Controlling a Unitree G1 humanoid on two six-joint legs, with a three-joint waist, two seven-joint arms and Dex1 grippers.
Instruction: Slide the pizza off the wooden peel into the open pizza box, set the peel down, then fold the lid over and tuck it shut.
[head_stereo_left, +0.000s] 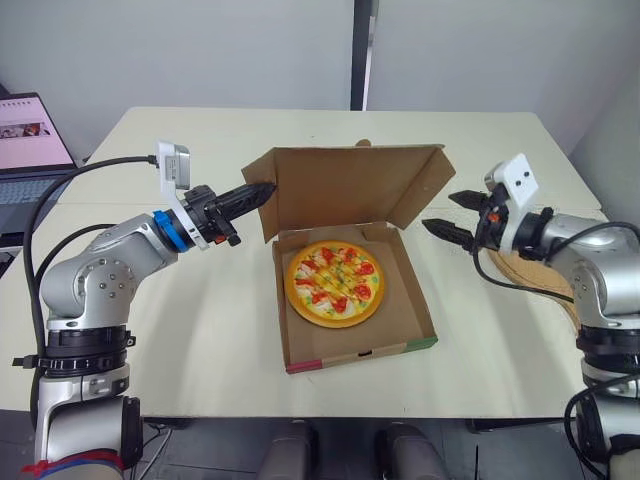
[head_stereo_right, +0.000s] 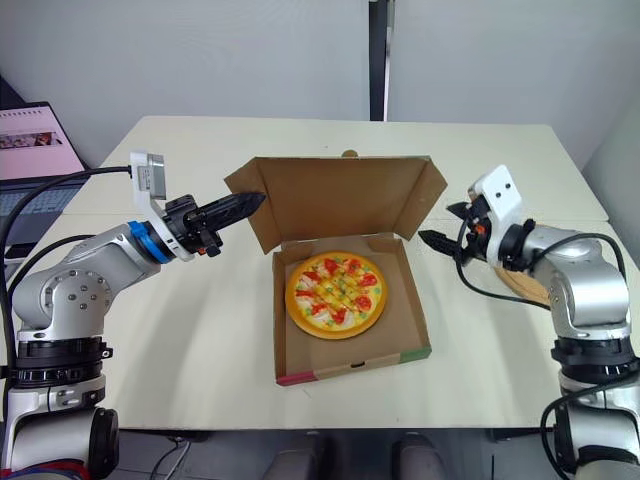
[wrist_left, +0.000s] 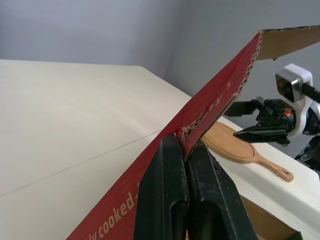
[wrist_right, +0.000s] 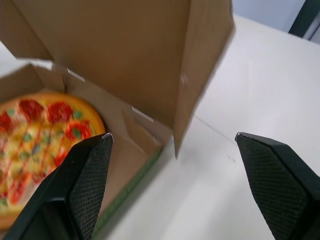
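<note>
Pizza (head_stereo_left: 334, 283) lies flat in the open pizza box (head_stereo_left: 412, 322), which sits mid-table (head_stereo_left: 200, 330), toward the front edge. The box's lid (head_stereo_left: 340, 190) stands upright along the back of the box. The left gripper (head_stereo_left: 262, 190) is closed, its fingers pinching the cardboard at the lid's left edge. The right gripper (head_stereo_left: 440, 211) is spread wide and holds nothing, just beside the lid's right flap. The wooden peel (head_stereo_left: 535, 275) lies bare on the table near the right edge.
</note>
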